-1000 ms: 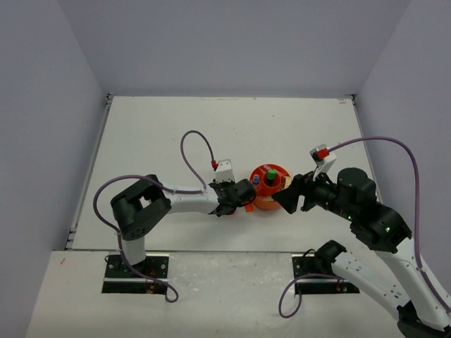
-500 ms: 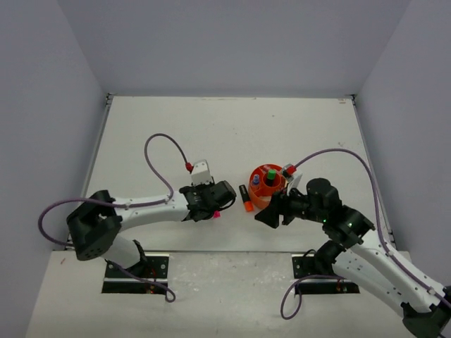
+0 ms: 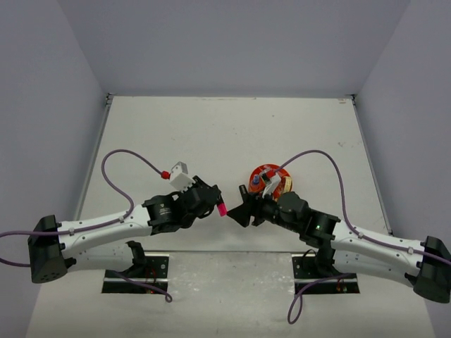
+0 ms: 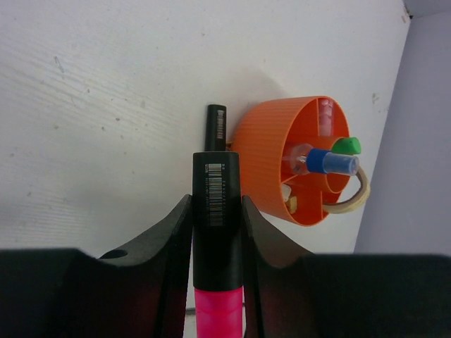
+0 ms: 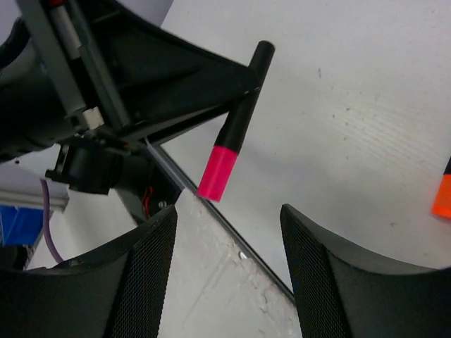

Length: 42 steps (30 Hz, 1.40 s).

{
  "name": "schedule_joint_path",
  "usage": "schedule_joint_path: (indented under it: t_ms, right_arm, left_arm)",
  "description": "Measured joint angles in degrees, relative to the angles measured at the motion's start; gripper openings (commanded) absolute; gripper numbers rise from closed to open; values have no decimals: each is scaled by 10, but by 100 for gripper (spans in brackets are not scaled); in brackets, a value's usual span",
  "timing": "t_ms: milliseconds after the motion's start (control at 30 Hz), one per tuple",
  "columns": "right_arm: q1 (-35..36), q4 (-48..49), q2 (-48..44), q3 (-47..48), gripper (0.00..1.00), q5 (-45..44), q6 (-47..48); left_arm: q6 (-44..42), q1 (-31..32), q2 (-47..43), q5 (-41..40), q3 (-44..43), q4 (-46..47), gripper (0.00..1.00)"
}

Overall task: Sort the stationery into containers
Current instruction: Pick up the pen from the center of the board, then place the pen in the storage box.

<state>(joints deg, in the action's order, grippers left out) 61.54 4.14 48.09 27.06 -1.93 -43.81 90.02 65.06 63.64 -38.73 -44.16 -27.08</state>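
My left gripper (image 3: 213,201) is shut on a black marker with a pink cap (image 3: 221,210) and holds it above the table; in the left wrist view (image 4: 216,205) the jaws clamp its black body (image 4: 217,236). My right gripper (image 3: 240,211) is open and empty, its jaws facing that marker's pink cap (image 5: 217,173) from a short way off (image 5: 229,236). The orange organiser (image 3: 279,185) stands behind the right gripper, partly hidden. It holds a green-capped marker (image 4: 347,146), a blue marker (image 4: 324,160) and the cream tape roll (image 4: 354,197).
A black marker (image 4: 216,123) lies on the table against the organiser's wall (image 4: 264,158); its orange cap (image 5: 442,198) shows at the right wrist view's edge. The table's near edge (image 5: 232,236) and the arm bases are just below both grippers.
My left arm has risen with the pink-capped marker. My right arm has swung left away from the organiser, and its open gripper now faces that marker.
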Motion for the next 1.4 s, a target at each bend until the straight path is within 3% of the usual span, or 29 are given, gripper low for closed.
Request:
schedule_joint_path:
  t_ms: [467, 633, 800, 967, 1000, 1067, 1100, 1233, 1400]
  right_arm:
    - [64, 53, 56, 10, 50, -139, -78]
    - [77, 58, 72, 13, 37, -161, -92]
    - [79, 57, 89, 22, 6, -177, -106]
    - [82, 48, 93, 32, 0, -194, -107]
    - [83, 44, 93, 35, 0, -198, -105]
    - [83, 32, 91, 45, 0, -201, -96]
    - [83, 21, 88, 52, 0, -204, -88]
    - [59, -99, 80, 135, 0, -203, -36]
    - [-34, -283, 58, 260, 0, -150, 44]
  left_arm:
    - [41, 3, -15, 7, 0, 20, 0]
    - [46, 3, -14, 8, 0, 23, 0]
    - [51, 3, -16, 6, 0, 23, 0]
    - [50, 3, -23, 3, 0, 24, 2]
    - [50, 3, -25, 2, 0, 25, 14]
    - [44, 3, -30, 1, 1, 33, 77]
    - [30, 3, -35, 1, 4, 42, 98]
    - [-16, 5, -65, -4, 11, 58, 100]
    - [-62, 6, -96, -44, -13, -3, 100]
